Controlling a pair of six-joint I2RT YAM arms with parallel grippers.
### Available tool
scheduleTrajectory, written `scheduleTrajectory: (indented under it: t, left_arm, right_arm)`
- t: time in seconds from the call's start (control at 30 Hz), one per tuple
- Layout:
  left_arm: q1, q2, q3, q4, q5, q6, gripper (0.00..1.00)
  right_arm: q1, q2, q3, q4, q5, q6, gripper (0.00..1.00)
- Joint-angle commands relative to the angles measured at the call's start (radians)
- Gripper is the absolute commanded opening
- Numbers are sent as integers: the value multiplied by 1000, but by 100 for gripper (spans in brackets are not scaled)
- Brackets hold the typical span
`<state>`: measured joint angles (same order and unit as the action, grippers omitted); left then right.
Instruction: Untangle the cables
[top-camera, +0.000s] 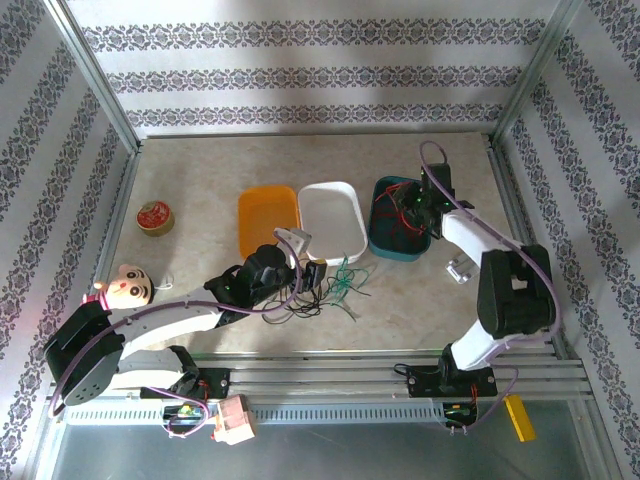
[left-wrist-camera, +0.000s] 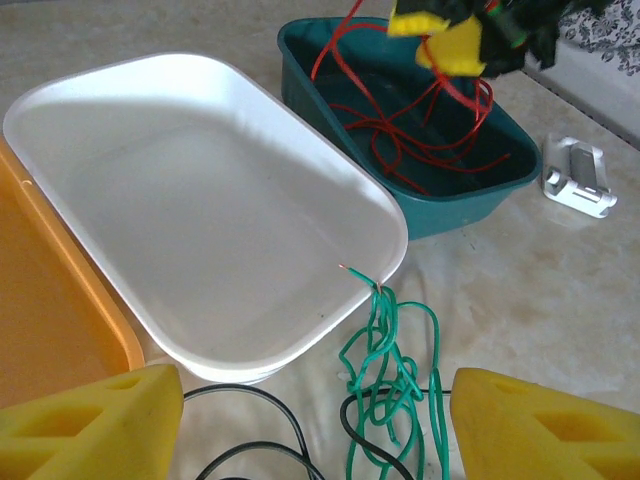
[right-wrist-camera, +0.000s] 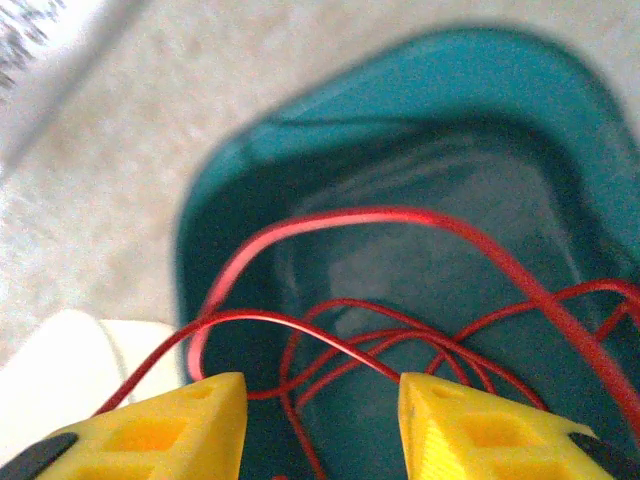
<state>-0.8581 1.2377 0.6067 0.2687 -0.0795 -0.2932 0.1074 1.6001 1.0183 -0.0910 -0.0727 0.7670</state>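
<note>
A tangled green cable (top-camera: 345, 283) (left-wrist-camera: 395, 370) lies on the table just below the white tray (top-camera: 335, 215) (left-wrist-camera: 200, 180), one bare end resting on the tray's rim. Black cable (top-camera: 300, 305) (left-wrist-camera: 250, 400) loops beside and under it. My left gripper (top-camera: 305, 272) (left-wrist-camera: 315, 378) hovers open above these two, holding nothing. Red cable (top-camera: 395, 222) (left-wrist-camera: 420, 130) (right-wrist-camera: 400, 215) is heaped in the teal tray (top-camera: 385, 245) (left-wrist-camera: 450, 210) (right-wrist-camera: 520, 60). My right gripper (top-camera: 408, 205) (left-wrist-camera: 455, 35) (right-wrist-camera: 320, 385) is over that tray, jaws apart, a red strand draped across its fingertips.
An orange tray (top-camera: 265, 215) (left-wrist-camera: 50, 320) sits left of the white one. A small white device (top-camera: 460, 268) (left-wrist-camera: 578, 175) lies right of the teal tray. A tape roll (top-camera: 154, 217) and a doll-head toy (top-camera: 128, 285) are at the left. Patterned walls enclose the table.
</note>
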Motion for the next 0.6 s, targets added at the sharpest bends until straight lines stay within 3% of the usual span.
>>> scheduleTrajectory:
  t: [0.0,0.27,0.33,0.4,0.47,0.57]
  left_arm:
    - [-21,11,25,-14,4,6,71]
    - [-27,10,18,-3,4,-1,71]
    - [-28,7,16,-3,4,-3,71]
    - [-29,4,14,-5,5,-6,70]
    - [-30,3,9,-3,6,-10,70]
    - [-31,2,7,-3,7,-17,70]
  right_arm:
    - [-4,-68,17,-77,60,-42,48]
    - [-16,-159,-14,-109,52,-74,53]
    - [-23,-155,-17,-112,24,-77,45]
    - [-26,-148,-27,-120,6,-79,20]
    - [-27,-138,-39,-140,3,-65,4]
    - [-28,-114,-68,-154,-18,-28,0]
